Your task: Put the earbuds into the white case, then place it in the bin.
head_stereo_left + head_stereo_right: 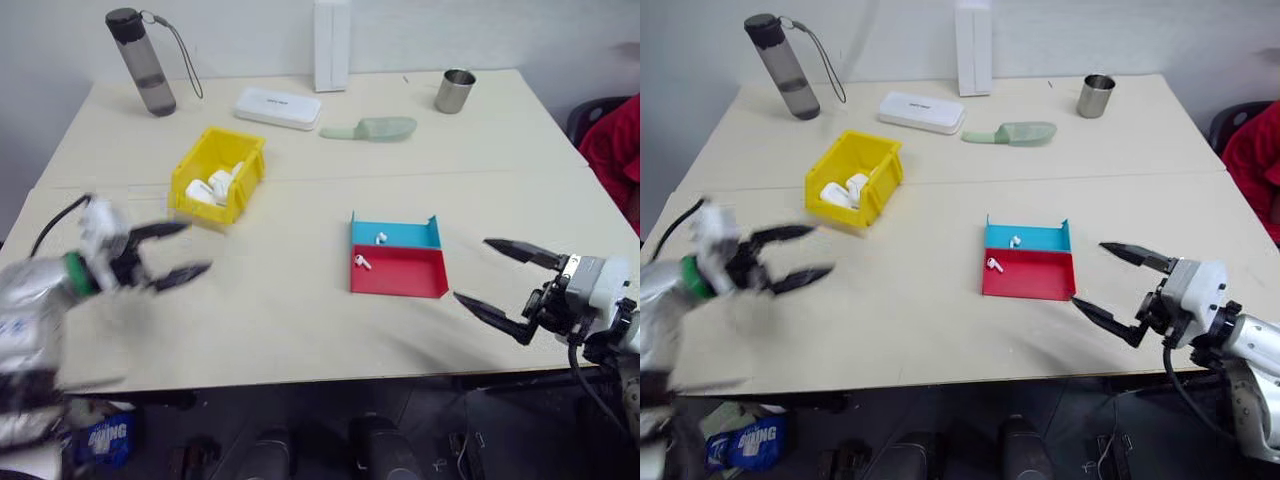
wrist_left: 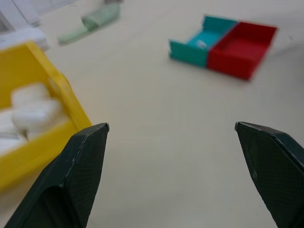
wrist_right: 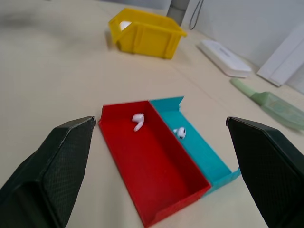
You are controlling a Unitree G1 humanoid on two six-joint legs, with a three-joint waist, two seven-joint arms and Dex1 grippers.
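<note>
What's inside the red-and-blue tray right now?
Two earbuds lie in the red-and-blue tray: one earbud in the red half, the other earbud in the blue half. They lie apart, and nothing covers them.

Bright even light, soft shadows, left arm (image 1: 60, 280) motion-blurred

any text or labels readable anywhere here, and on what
"BOEING" in white letters, on a blue packet on the floor under the table's near edge.
Flat white box at the back of the table: a faint grey mark on its lid, too small to read.
Yellow bin, red-and-blue tray, steel cup, grey bottle: no readable text.
</note>
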